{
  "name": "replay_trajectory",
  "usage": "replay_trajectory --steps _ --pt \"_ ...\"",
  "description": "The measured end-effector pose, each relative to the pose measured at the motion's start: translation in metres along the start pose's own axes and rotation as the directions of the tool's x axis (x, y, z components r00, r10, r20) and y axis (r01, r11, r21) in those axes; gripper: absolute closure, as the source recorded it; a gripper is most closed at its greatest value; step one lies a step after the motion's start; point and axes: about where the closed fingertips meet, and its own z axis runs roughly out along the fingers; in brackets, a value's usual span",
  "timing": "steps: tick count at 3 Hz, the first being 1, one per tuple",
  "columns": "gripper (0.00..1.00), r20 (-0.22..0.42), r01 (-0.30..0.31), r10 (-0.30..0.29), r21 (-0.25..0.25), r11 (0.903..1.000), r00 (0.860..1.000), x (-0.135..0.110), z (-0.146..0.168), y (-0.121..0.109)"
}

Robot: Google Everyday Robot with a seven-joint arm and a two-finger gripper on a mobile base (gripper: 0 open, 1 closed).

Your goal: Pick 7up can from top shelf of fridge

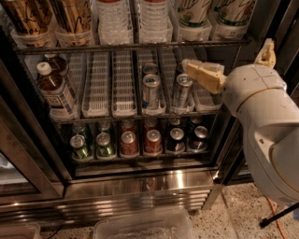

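Note:
Two tall white 7up cans with green lettering (pixel 192 10) (pixel 233 11) stand in clear bins at the right end of the top shelf (pixel 131 47), a dark wire rack; their tops are cut off by the frame's upper edge. My gripper (pixel 226 53) hangs just below the right end of that shelf, in front of the fridge (pixel 140 186). One cream finger (pixel 202 74) points left under the cans and the other (pixel 266 52) points up at the right. The gripper is open and empty.
Clear bottles (pixel 112 18) and tall brown cans (pixel 74 16) fill the rest of the top shelf. Below are white slotted lanes with blue-silver cans (pixel 151 88) and brown bottles (pixel 53 88), then small green (pixel 80 145) and red cans (pixel 128 142). A clear tub (pixel 145 226) lies on the floor.

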Motion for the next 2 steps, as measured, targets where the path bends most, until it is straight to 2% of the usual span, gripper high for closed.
replay_trajectory --steps 2 --pt "0.0 0.019 -0.047 0.046 0.034 0.9983 0.999 0.0004 -0.0031 -0.0104"
